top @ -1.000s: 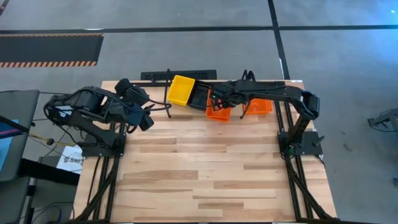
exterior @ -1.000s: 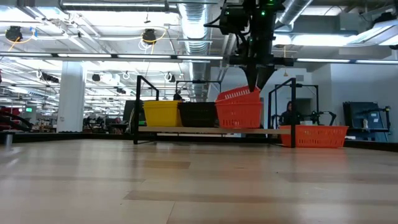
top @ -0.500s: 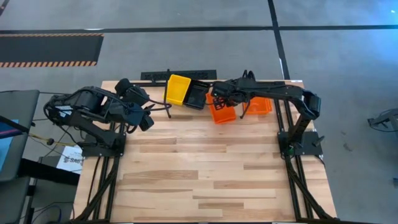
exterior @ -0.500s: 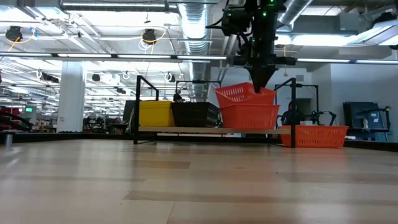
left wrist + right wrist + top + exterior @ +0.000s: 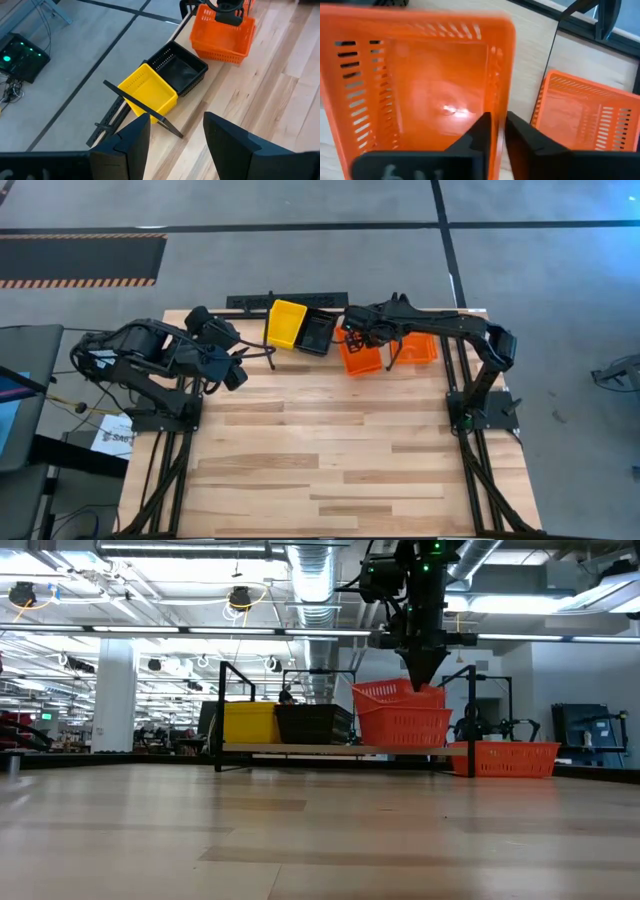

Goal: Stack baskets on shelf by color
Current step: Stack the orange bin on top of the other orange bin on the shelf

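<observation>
On the shelf (image 5: pixel 340 749) at the table's far edge stand a yellow basket (image 5: pixel 250 723), a black basket (image 5: pixel 313 724) and an orange basket (image 5: pixel 405 728). A second orange basket (image 5: pixel 392 693) lies tilted in that one, with my right gripper (image 5: pixel 424 685) shut on it from above. My left gripper (image 5: pixel 175 145) hangs open over the table's left side (image 5: pixel 232 368), its fingers apart from everything. My right gripper has one finger inside the tilted orange basket and one outside, with its side wall (image 5: pixel 500 100) between them. The fingers (image 5: pixel 477 135) come steeply from above. The held side stands raised, and the opposite side rests in the orange basket beneath.
Another orange basket (image 5: pixel 420 348) sits on the tabletop to the right of the shelf, also seen in the right wrist view (image 5: pixel 585 115). Black wire hoops (image 5: pixel 235 705) stand at the shelf's ends. The wide wooden tabletop (image 5: pixel 330 450) stretches toward the near edge.
My right gripper has shifted slightly toward the table's right with the orange basket. The basket has tipped from a steep slant to a flatter one in the orange basket below. The yellow and black baskets have slid a little toward the left along the shelf.
</observation>
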Controlling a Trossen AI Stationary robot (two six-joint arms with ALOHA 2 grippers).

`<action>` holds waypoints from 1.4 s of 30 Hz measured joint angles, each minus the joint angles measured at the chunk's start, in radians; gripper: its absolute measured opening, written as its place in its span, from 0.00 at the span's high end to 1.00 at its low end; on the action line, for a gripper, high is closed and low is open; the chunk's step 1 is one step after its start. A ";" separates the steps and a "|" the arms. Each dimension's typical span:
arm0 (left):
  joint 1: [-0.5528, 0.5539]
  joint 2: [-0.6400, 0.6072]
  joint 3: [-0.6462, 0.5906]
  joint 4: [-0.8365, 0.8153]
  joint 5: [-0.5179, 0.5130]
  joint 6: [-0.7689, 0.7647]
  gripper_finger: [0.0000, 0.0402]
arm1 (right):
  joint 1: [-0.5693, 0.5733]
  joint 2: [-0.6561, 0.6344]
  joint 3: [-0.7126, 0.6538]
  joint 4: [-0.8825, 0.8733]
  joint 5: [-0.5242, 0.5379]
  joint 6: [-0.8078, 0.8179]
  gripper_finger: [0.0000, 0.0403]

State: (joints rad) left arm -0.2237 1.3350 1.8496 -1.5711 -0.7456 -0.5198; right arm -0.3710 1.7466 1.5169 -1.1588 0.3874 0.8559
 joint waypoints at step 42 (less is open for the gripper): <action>0.000 0.000 0.000 0.000 -0.004 -0.056 0.57 | 0.035 0.000 0.000 0.407 0.129 -0.322 0.99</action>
State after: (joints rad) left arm -0.2237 1.3354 1.8496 -1.5711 -0.7494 -0.5760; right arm -0.3361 1.7469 1.5169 -0.7521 0.5163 0.5340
